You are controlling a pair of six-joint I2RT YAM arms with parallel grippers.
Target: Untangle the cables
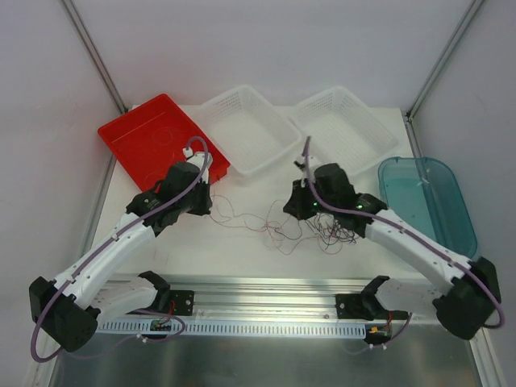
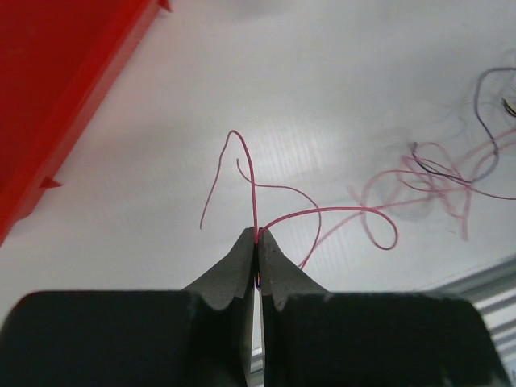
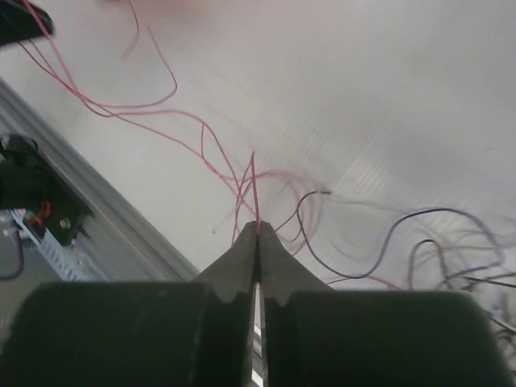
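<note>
The cables (image 1: 314, 230) lie as a loose tangle of hair-thin loops on the white table (image 1: 242, 254), in the middle ground between the two arms and nearer the right one, with a few thin strands trailing left across the surface towards the left arm. From the left wrist, a pink-red wire (image 2: 322, 214) comes straight out of the tips of the left gripper (image 2: 258, 236), whose jaws are clenched on it with no gap between them. One end of it rises, arches over and falls free to the left, while the other part sweeps right in a flat loop; the main knot of pink and dark strands sits further off at the right of that view. From the right wrist, the right gripper (image 3: 258, 227) has its jaws pressed together on a pink-red strand (image 3: 253, 181) that stands up from the tips and joins a small crossing of pink loops just beyond. A dark wire (image 3: 310, 201) and a purple wire (image 3: 419, 219) curl on the table beside that crossing, to its right. Further pink strands run away up and left across the table. Beyond the cables, along the far side of the table, stand a red tray (image 1: 149, 141), a white basket (image 1: 246, 133) and a second white basket (image 1: 339, 125), side by side. A clear teal tray (image 1: 423, 197) lies at the right edge, beside the right arm. A metal rail (image 1: 266, 286) carrying both arm bases runs along the near edge.
</note>
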